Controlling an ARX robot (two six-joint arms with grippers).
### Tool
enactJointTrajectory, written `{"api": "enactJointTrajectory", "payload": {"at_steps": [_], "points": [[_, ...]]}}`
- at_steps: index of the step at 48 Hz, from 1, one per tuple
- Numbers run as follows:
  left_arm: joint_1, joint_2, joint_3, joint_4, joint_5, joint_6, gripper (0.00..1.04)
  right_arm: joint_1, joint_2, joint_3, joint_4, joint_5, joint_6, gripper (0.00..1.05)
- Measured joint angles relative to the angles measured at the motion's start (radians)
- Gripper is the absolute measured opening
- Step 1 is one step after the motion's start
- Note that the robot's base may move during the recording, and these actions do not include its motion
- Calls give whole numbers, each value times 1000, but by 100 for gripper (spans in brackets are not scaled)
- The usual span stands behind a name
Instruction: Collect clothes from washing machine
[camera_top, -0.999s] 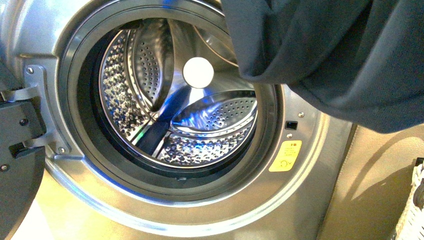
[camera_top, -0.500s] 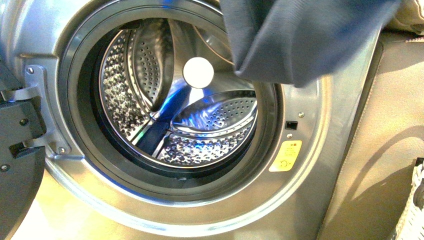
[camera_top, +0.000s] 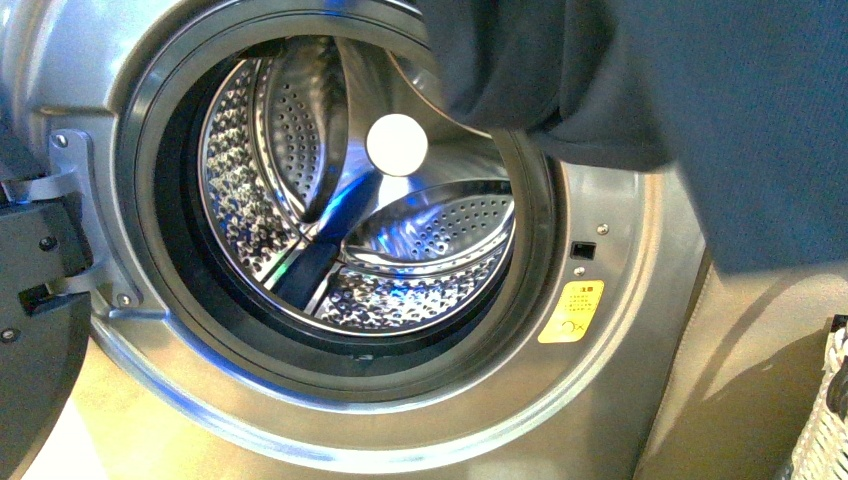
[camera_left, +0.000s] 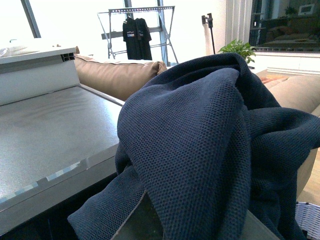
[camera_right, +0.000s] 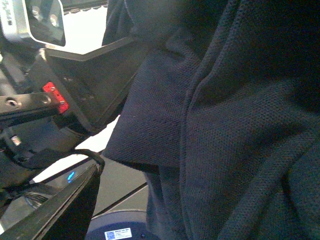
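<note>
The clothes (camera_top: 680, 90), a dark navy garment, hang bunched across the upper right of the front view, outside the porthole. The washing machine (camera_top: 620, 330) is silver-grey, its steel drum (camera_top: 300, 150) shows no cloth, and its door (camera_top: 30, 300) stands open at the left. My left gripper (camera_left: 197, 227) is shut on the clothes (camera_left: 210, 150); a grey finger (camera_left: 137, 227) shows under the cloth, above the machine's top (camera_left: 45, 135). In the right wrist view my right gripper (camera_right: 165, 210) is open, with the clothes (camera_right: 240, 125) draped right before it. Its dark finger (camera_right: 65, 210) shows beside the cloth.
A yellow sticker (camera_top: 571, 312) sits right of the porthole. A woven basket (camera_top: 825, 420) stands at the lower right edge and also shows in the left wrist view (camera_left: 307, 215). A tan sofa (camera_left: 115, 75) and a drying rack (camera_left: 137, 30) lie beyond the machine.
The clothes rose and drew in half a second ago. Now they hang lower again and cover the whole upper right of the front view. The machine has not changed.
</note>
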Motion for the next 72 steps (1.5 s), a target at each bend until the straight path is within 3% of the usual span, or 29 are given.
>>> {"api": "enactJointTrajectory", "payload": {"at_steps": [15, 37, 66, 72], "points": [[0, 0, 0, 0, -1, 0, 11, 72, 113, 126, -156, 77, -130, 97], [0, 0, 1, 0, -1, 0, 11, 126, 156, 220, -224, 183, -146, 97], [0, 0, 2, 0, 2, 0, 11, 82, 114, 178, -182, 195, -143, 15], [0, 0, 2, 0, 5, -3, 26, 55, 87, 164, -180, 194, -135, 7]]}}
